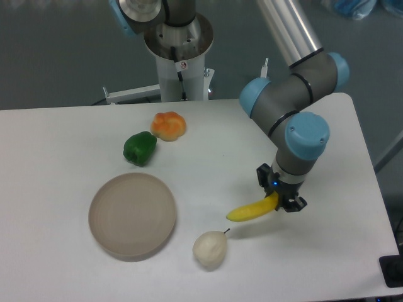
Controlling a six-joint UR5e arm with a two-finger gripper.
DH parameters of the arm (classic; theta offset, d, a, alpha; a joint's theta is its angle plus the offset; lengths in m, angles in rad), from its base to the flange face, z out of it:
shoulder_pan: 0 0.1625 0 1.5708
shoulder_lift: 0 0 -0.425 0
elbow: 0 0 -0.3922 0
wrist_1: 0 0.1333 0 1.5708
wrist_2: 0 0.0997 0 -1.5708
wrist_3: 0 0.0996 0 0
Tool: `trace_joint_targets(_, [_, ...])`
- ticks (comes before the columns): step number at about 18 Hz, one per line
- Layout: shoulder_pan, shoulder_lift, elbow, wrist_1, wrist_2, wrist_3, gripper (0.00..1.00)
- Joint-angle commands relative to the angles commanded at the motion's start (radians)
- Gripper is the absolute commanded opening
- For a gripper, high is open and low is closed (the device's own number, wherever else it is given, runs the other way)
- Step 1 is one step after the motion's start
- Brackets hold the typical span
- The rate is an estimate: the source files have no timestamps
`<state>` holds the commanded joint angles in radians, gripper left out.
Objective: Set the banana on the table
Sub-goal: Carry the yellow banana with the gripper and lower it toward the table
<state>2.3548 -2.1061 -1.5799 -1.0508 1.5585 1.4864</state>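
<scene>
The yellow banana (249, 210) hangs just above the white table (63, 151), right of centre, its free end pointing left toward the pear. My gripper (278, 202) points down and is shut on the banana's right end. A faint shadow lies on the table below the fruit. The banana sits right of the beige plate and does not touch it.
A whitish pear (209, 248) with a stem lies just below-left of the banana. The round beige plate (132, 215) is at the left. A green pepper (139, 148) and an orange fruit (168, 125) lie farther back. The table's right edge is near the arm.
</scene>
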Motion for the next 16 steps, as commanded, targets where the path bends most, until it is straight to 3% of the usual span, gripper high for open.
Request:
trace_joint_targets(5, [-0.034, 0.003, -0.051, 0.0, 0.003, -0.014, 0.01])
trace_joint_targets(9, [-0.035, -0.003, -0.057, 0.0, 0.002, -0.009, 0.12])
trace_joint_targets(10, [-0.035, -0.005, -0.057, 0.0, 0.002, -0.003, 0.2])
trace_joint_targets(12, [-0.034, -0.005, -0.054, 0.0, 0.002, 0.002, 0.52])
trace_joint_targets(13, [-0.034, -0.003, -0.054, 0.002, 0.002, -0.003, 0.87])
trace_joint_targets(14, [-0.034, -0.002, -0.054, 0.002, 0.003, -0.006, 0.98])
trace_joint_targets(16, [-0.034, 0.003, -0.052, 0.002, 0.003, -0.011, 1.0])
